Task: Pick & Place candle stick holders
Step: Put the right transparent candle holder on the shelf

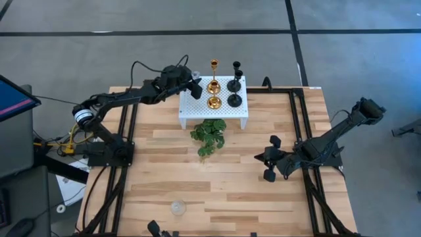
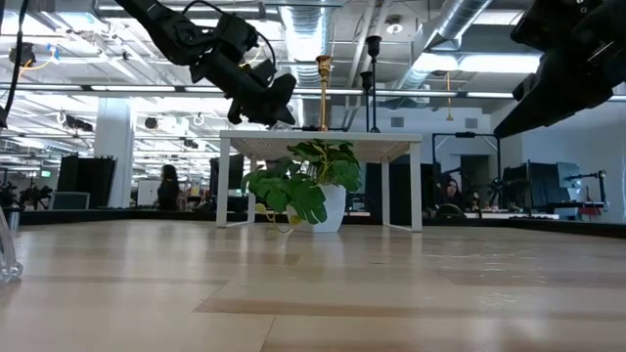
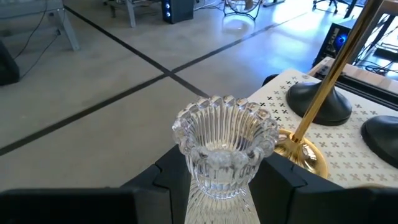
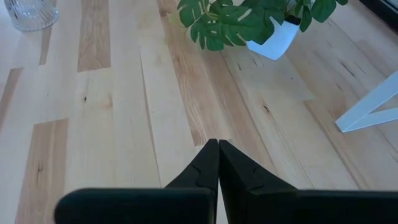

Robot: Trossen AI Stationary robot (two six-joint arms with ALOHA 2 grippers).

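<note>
Near edge of the table (image 1: 223,197): one clear glass holder (image 1: 177,208) stands alone at your front, also seen far off in the right wrist view (image 4: 28,14).

Your right gripper (image 1: 269,166) hangs over bare wood right of centre, its fingers (image 4: 217,163) pressed fully together and holding nothing; the tips meet in one point above the boards. The right arm runs back from it toward the table's right rear corner, elbow raised off the edge.

Mid-table: the plant (image 1: 208,135) sits just in front of the white stand (image 1: 197,110).

Rear: your left gripper (image 1: 192,87) is partly closed on a ribbed glass holder (image 3: 225,142), one finger on each side of its lower body, cup upright. It hovers at the stand's left rear corner, above the perforated top. The left arm reaches in from the left side, forearm nearly level.

On the stand: a squat gold holder (image 1: 214,103) in front, a tall gold holder (image 1: 214,83) behind it; to their right a squat black holder (image 1: 234,100) and a tall black holder (image 1: 235,83). All four stand upright.
</note>
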